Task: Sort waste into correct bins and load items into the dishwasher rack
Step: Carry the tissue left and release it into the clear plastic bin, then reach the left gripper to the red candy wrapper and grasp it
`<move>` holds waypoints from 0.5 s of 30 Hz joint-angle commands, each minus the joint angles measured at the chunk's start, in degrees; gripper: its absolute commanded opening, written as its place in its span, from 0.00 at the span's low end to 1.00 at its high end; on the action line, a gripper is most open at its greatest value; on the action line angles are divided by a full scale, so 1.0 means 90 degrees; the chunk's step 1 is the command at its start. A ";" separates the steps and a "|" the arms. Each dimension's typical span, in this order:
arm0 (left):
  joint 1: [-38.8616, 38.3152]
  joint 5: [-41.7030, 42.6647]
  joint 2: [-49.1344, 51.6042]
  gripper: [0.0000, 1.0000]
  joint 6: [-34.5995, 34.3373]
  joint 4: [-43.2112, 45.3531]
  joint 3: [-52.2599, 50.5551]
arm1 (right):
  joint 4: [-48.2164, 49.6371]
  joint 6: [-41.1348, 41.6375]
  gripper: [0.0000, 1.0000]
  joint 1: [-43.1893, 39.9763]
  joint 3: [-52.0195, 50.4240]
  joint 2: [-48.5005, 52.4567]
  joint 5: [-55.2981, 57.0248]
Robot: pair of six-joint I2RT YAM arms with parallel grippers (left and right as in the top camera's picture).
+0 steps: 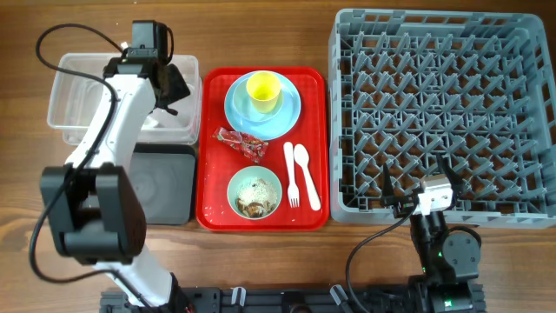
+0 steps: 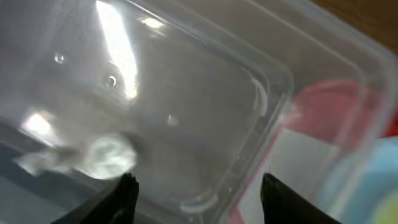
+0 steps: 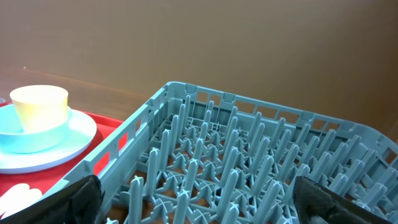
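My left gripper is open and empty over the right end of the clear tub. In the left wrist view its jaws hang above the tub floor, with the crumpled white tissue lying inside. On the red tray lie the red-and-white wrapper, the blue plate with the yellow cup, the bowl holding brown scraps, and the fork and spoon. My right gripper is open and empty above the grey rack's front left part.
The black tray sits in front of the clear tub, left of the red tray. The right wrist view shows the cup and plate beyond the rack's wall. The arm bases stand at the table's front edge.
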 commanded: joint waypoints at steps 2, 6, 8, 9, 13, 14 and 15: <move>-0.0075 0.1226 -0.1226 0.62 0.0007 -0.0136 0.0015 | 0.0019 0.0010 1.00 -0.0015 -0.0007 -0.0024 -0.0063; -0.0070 0.1603 -0.1234 0.69 0.0005 -0.0816 0.0012 | 0.0019 0.0007 1.00 -0.0015 -0.0007 -0.0024 -0.0063; -0.0019 0.0877 -0.1231 0.77 -0.0175 -0.0857 0.0012 | 0.0019 0.0010 1.00 -0.0015 -0.0007 -0.0024 -0.0063; 0.0019 0.0685 -0.1231 0.77 -0.0321 -0.0877 0.0012 | 0.0019 0.0007 1.00 -0.0015 -0.0007 -0.0024 -0.0063; -0.0027 0.1367 -0.1183 0.71 -0.0328 -0.1209 0.0012 | 0.0019 0.0007 1.00 -0.0015 -0.0007 -0.0024 -0.0063; -0.0100 0.1576 -0.1183 0.72 -0.0328 -0.1260 0.0012 | 0.0019 0.0007 1.00 -0.0015 -0.0007 -0.0024 -0.0063; -0.0175 0.1753 -0.1183 0.72 -0.0328 -0.1302 0.0012 | 0.0019 0.0010 1.00 -0.0015 -0.0007 -0.0024 -0.0063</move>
